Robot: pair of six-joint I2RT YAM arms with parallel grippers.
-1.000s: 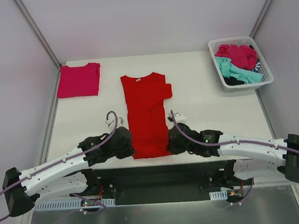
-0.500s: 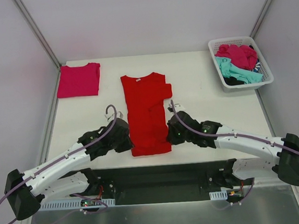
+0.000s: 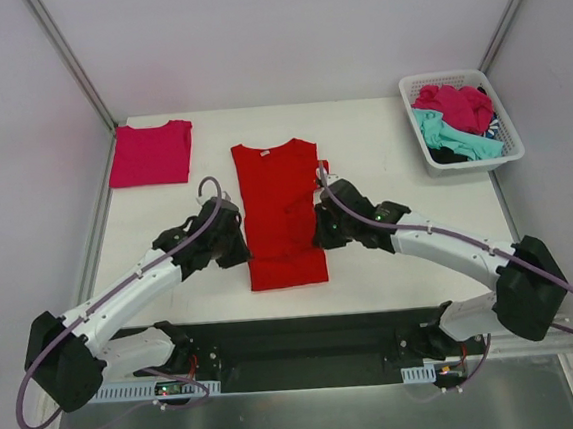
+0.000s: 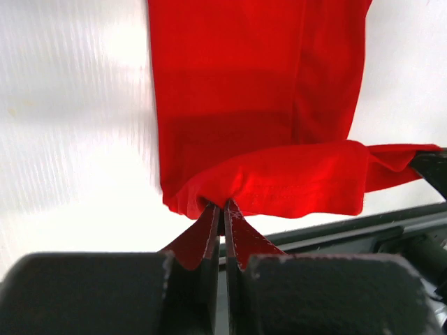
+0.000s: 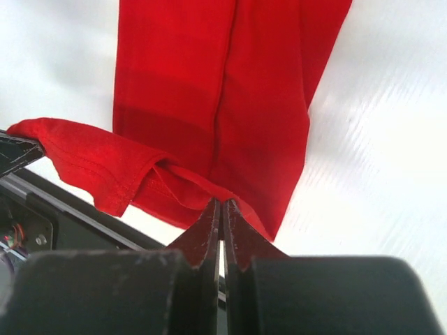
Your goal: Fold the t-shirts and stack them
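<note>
The left gripper (image 4: pixel 223 209) and the right gripper (image 5: pixel 221 206) hang over a white table (image 3: pixel 392 155), matte and faintly ribbed, which catches soft bright glare to the left of the left gripper's tips and to the right of the right one's. Beyond the grippers stands a plain pale wall (image 3: pixel 281 34), with similar walls well out to the left of the left gripper and to the right of the right one, and a grey metal strut (image 3: pixel 70 58) slants up at each far corner. Behind the grippers, along the table's near edge, runs a black frame (image 3: pixel 297 339), and below it lies a dull grey metal panel (image 3: pixel 305 426) in even light.
</note>
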